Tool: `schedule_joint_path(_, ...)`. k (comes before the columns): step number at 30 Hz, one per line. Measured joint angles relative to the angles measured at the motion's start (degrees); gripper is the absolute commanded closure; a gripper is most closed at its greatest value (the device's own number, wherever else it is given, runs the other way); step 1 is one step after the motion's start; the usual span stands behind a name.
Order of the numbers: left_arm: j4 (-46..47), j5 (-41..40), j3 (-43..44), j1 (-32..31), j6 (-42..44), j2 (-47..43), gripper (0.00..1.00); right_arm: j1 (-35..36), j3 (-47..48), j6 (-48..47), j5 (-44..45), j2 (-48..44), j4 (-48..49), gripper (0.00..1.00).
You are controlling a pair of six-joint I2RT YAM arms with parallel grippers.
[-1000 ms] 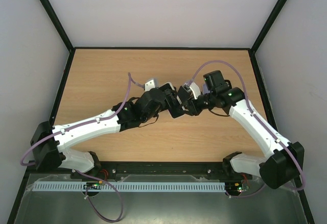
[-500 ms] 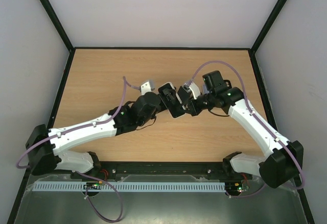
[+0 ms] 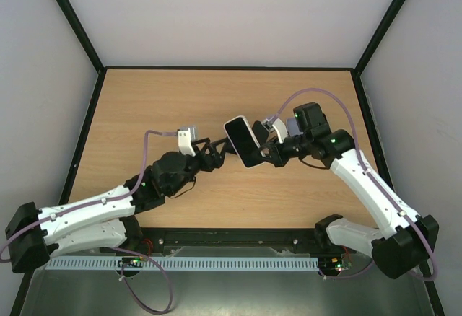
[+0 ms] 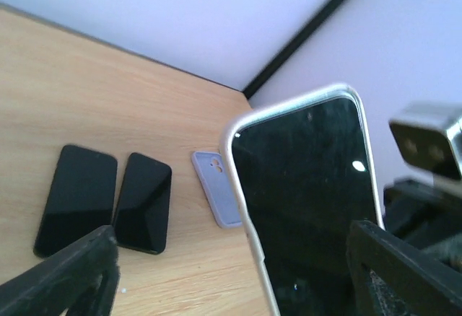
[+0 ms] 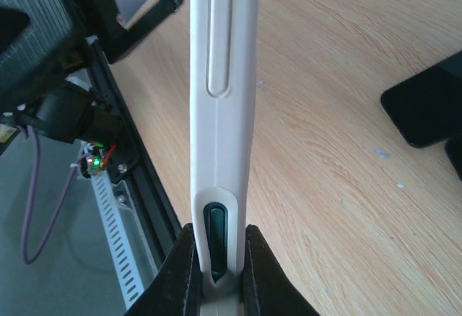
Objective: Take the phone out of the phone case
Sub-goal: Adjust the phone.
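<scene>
A phone with a black screen sits in a white case [image 3: 243, 141], held tilted above the table's middle. My right gripper [image 3: 266, 151] is shut on its lower end. In the right wrist view the case [image 5: 220, 78] stands edge-on, and my right gripper [image 5: 216, 235] pinches it on both faces. My left gripper [image 3: 219, 148] is open and empty, a little to the left of the phone and apart from it. In the left wrist view the black screen [image 4: 310, 200] fills the right half between my spread left gripper [image 4: 231, 235] fingers.
Two bare black phones [image 4: 76, 199] [image 4: 143, 202] and an empty lilac case [image 4: 216, 197] lie on the wooden table beyond the held phone. Both black phones show at the right edge of the right wrist view. Black frame posts stand at the corners.
My left gripper has let go of the cased phone and drawn back to the left and nearer the base. The right gripper still holds the phone, its screen now uncovered.
</scene>
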Motion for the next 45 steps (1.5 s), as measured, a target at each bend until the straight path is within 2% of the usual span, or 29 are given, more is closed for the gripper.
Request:
schedule_joint_path(6,11.8,11.76,-7.48,1.2,8.44,-4.15,0.32,0.0,-0.02,-0.33,-4.33,-2.23,0.0,0.98)
schedule_joint_path(12,19.93,19.82,-8.15,1.36,11.28,-3.41,0.37,0.0,-0.02,-0.35,-9.77,-3.56,0.13,0.98)
schedule_joint_path(19,25.27,22.77,-8.15,1.42,11.98,-1.55,0.46,0.0,-0.9,0.2,-15.21,-4.9,0.94,0.98)
schedule_joint_path(24,28.06,25.14,-8.15,1.97,12.41,-0.7,0.62,0.0,-1.86,0.7,-17.86,-6.1,1.81,0.98)
schedule_joint_path(28,30.21,28.2,-8.15,3.23,11.89,-0.35,0.72,0.0,-2.23,1.16,-18.97,-7.19,2.47,0.98)
schedule_joint_path(35,33.94,35.06,-8.11,5.99,10.05,1.36,0.81,-0.15,-3.15,1.16,-19.65,-8.44,3.58,0.98)
schedule_joint_path(40,36.65,39.87,-7.1,7.54,7.82,3.54,0.96,-0.81,-3.76,0.94,-19.78,-9.22,4.11,0.98)
schedule_joint_path(43,37.73,41.88,-6.91,8.13,7.34,4.11,0.98,-0.85,-3.76,0.44,-19.78,-9.73,4.2,0.95)
schedule_joint_path(45,37.83,43.6,-6.62,8.83,6.97,4.26,0.98,-0.85,-3.76,-0.9,-19.54,-9.81,4.02,0.85)
